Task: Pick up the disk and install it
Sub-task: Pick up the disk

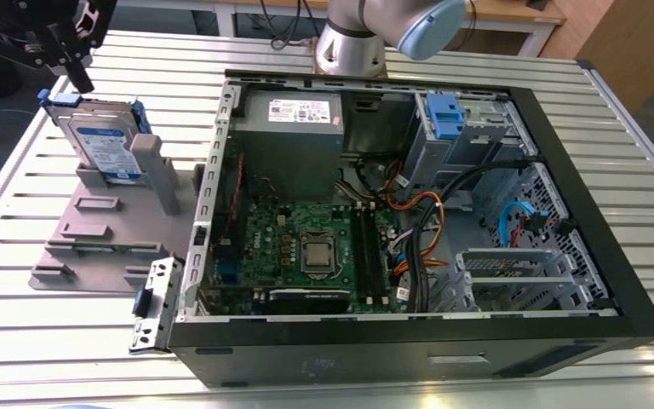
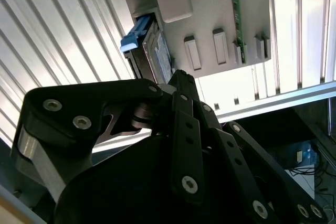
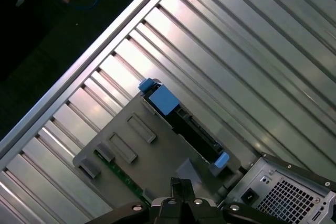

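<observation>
— Exterior view first: where's the disk (image 1: 106,141)?
— On edge in the grey stand (image 1: 88,226). My gripper (image 1: 81,83) hangs above the stand, near the disk's top.
— Second wrist view?
— My gripper (image 2: 181,74) is clenched on nothing.
— First wrist view?
— Disk (image 3: 189,129) slotted in the stand (image 3: 152,150).

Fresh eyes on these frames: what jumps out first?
The open computer case dominates the slatted table, its green motherboard exposed. At the exterior view's left, the disk stands upright in a grey fixture, with the gripper close above it.
</observation>
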Robot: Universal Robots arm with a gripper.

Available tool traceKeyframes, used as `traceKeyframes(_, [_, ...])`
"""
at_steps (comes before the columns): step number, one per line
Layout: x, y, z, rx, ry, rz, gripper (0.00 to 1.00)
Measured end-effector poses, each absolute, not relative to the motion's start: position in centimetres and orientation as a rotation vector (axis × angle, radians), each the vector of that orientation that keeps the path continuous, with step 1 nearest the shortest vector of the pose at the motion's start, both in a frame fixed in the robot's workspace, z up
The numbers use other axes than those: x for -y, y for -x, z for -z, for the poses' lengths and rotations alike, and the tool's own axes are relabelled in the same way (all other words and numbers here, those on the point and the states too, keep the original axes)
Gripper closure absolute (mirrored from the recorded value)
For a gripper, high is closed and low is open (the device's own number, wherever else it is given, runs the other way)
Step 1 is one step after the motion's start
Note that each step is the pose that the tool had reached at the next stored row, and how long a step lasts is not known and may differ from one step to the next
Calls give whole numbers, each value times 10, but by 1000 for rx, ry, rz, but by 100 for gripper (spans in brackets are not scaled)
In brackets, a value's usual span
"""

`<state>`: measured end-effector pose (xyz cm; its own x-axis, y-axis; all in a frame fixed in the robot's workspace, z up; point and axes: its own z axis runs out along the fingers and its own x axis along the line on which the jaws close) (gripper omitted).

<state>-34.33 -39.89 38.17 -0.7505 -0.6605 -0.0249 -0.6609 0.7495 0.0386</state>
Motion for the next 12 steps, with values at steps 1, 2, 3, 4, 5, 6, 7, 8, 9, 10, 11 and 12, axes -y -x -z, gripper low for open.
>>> traceKeyframes(1, [399,343,-382,-2928,1109,-70,89])
traceKeyframes(2, [399,343,-382,-2927,1112,-70,89])
traceKeyframes(3, [399,343,-382,-2926,1115,-70,89])
traceKeyframes(4, [399,343,-382,-2925,1118,-70,89])
traceKeyframes(5, [399,343,-382,-2924,1121,-70,89])
traceKeyframes(6, [399,343,-382,-2923,1124,-70,89])
traceKeyframes(7, [399,343,-382,-2922,1127,-70,89])
traceKeyframes(8, [399,343,-382,-2921,1130,-70,89])
traceKeyframes(9, [399,343,-382,-2920,1132,-70,89])
traceKeyframes(10, [399,343,-382,-2919,1135,-70,89])
traceKeyframes(11, [399,343,-382,-2918,1138,-70,89])
traceKeyframes(12, [399,343,-382,-2917,1141,-70,89])
